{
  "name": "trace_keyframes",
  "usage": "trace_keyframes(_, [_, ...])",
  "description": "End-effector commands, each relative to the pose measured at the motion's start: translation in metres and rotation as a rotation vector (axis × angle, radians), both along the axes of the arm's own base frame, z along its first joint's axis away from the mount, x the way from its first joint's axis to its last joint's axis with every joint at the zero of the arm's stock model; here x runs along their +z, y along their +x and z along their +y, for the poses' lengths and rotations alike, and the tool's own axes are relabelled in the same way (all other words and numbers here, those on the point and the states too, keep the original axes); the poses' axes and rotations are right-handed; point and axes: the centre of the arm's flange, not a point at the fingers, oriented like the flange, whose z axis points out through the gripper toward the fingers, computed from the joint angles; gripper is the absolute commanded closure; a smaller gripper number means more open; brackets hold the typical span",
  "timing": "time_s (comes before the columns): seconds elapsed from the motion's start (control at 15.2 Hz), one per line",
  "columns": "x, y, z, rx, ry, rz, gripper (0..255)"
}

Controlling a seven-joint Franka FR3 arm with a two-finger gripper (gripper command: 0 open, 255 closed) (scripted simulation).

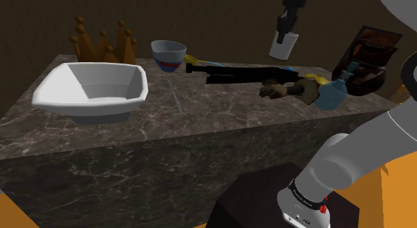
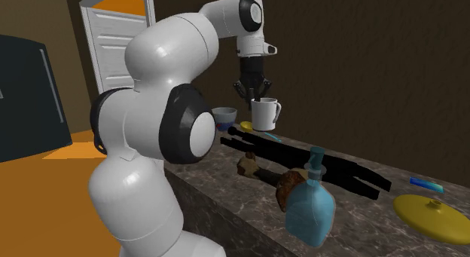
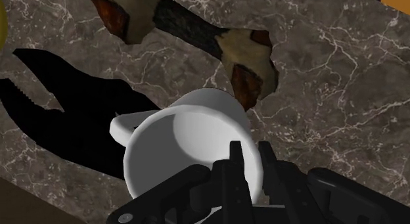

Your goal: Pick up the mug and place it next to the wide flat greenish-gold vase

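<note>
the gripper [image 2: 254, 97] is clamped on the white mug [image 2: 263, 114], one finger inside the rim and one outside. it pinches the wall on the side away from the handle, which is plain in the wrist view, where the fingers [image 3: 238, 165] straddle the rim. that grip likely keeps the handle clear and lets the mug hang upright, mouth up, so it can be set down flat on its base.

the mug hangs in the air above the marble counter [image 1: 200, 126], well clear of the long black tool [image 2: 301, 161] and the brown lump [image 2: 286, 180] lying below it. the height seems chosen to carry it over that clutter. the flat yellow-green vase [image 2: 433, 216] lies on the counter toward the second exterior view's right, past a blue bottle [image 2: 310, 210]. so the pick looks done and the carry remains. the bottle stands tall near the vase — the descent should aim for a bare spot beside the vase, away from the bottle.
</note>
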Motion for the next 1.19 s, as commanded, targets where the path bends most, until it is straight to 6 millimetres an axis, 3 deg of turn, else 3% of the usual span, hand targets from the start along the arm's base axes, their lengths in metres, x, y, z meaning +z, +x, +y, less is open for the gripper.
trace_keyframes(0.0, [0.002, -0.010, -0.022, 0.002, 0.000, 0.000, 255])
trace_keyframes(1.12, [0.002, -0.104, -0.226, 0.002, 0.000, 0.000, 255])
